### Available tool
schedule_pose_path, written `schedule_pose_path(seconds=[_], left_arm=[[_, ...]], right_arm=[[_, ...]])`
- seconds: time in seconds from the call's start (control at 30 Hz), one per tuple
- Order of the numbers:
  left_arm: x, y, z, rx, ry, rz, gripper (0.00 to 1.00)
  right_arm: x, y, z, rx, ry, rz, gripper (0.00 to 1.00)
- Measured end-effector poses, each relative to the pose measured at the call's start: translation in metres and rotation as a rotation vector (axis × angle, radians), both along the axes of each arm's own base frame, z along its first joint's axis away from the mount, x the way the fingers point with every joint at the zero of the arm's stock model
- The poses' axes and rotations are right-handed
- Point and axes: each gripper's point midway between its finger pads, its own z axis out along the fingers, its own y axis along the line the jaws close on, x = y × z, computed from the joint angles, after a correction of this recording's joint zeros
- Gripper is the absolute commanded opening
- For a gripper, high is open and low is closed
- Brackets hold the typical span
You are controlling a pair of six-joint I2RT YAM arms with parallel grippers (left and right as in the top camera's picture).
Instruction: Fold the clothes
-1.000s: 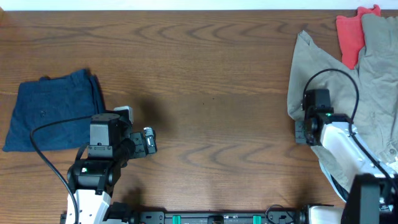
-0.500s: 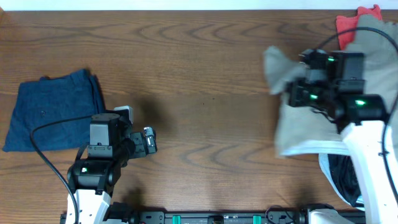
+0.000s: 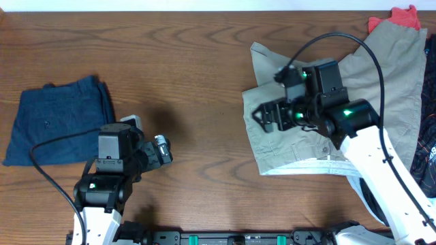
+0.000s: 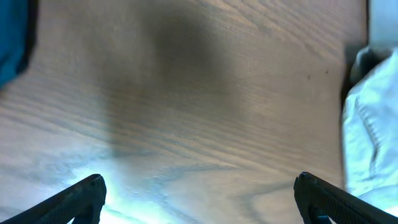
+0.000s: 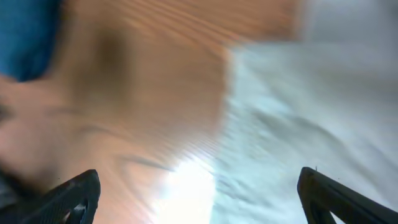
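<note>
The clothes (image 3: 368, 68), pale khaki shorts, lie rumpled across the right half of the table, with a light-lined waistband (image 3: 306, 167) along their near edge. My right gripper (image 3: 262, 117) hovers over their left part, open, with nothing between its fingers. The right wrist view is blurred: the clothes (image 5: 311, 106) fill its right side, wood its left, and the right gripper (image 5: 202, 199) stands wide. My left gripper (image 3: 165, 151) stands open over bare wood at the lower left. In the left wrist view the left gripper (image 4: 202, 199) holds nothing and the clothes (image 4: 373, 124) show at the right edge.
Folded navy-blue shorts (image 3: 58, 126) lie at the far left, just behind my left arm. A red garment (image 3: 402, 17) peeks out at the back right corner. A black printed jersey (image 3: 428, 156) lies at the right edge.
My right gripper swung left and away from me, dragging the clothes towards the table's middle, then opened and let them go. The left arm stayed put.
</note>
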Motion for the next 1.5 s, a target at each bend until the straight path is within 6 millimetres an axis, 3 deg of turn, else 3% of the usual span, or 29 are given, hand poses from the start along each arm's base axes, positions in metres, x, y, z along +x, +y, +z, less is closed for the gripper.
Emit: schedule_pose_path(seconds=[0.23, 0.43, 0.7, 0.97, 1.07, 1.17, 1.27, 1.3, 1.5], left_arm=[[0.005, -0.036, 0.001, -0.177, 0.033, -0.037, 0.98], [0.005, -0.096, -0.026, -0.25, 0.153, -0.182, 0.98], [0.007, -0.194, -0.057, -0.369, 0.215, -0.326, 1.0], [-0.014, -0.272, -0.093, -0.486, 0.291, -0.376, 0.88], [-0.022, -0.295, -0.096, -0.534, 0.288, -0.402, 0.79], [-0.028, -0.31, -0.1, -0.57, 0.294, -0.409, 0.57], [-0.033, -0.314, -0.109, -0.567, 0.313, -0.403, 0.15], [-0.034, -0.314, -0.111, -0.562, 0.317, -0.398, 0.06], [-0.031, -0.298, -0.124, -0.49, 0.331, -0.387, 0.06]], right_arm=[[-0.012, -0.088, -0.027, -0.25, 0.132, -0.232, 0.99], [-0.024, -0.131, -0.033, -0.307, 0.212, -0.368, 0.99], [-0.038, -0.163, -0.038, -0.318, 0.288, -0.48, 0.99], [-0.042, -0.175, -0.039, -0.326, 0.305, -0.519, 0.99], [-0.042, -0.176, -0.039, -0.329, 0.305, -0.523, 0.99], [-0.042, -0.176, -0.039, -0.329, 0.305, -0.523, 0.99], [-0.042, -0.177, -0.039, -0.332, 0.304, -0.524, 0.99], [-0.042, -0.177, -0.039, -0.333, 0.305, -0.524, 0.99], [-0.042, -0.18, -0.038, -0.347, 0.303, -0.53, 0.99]])
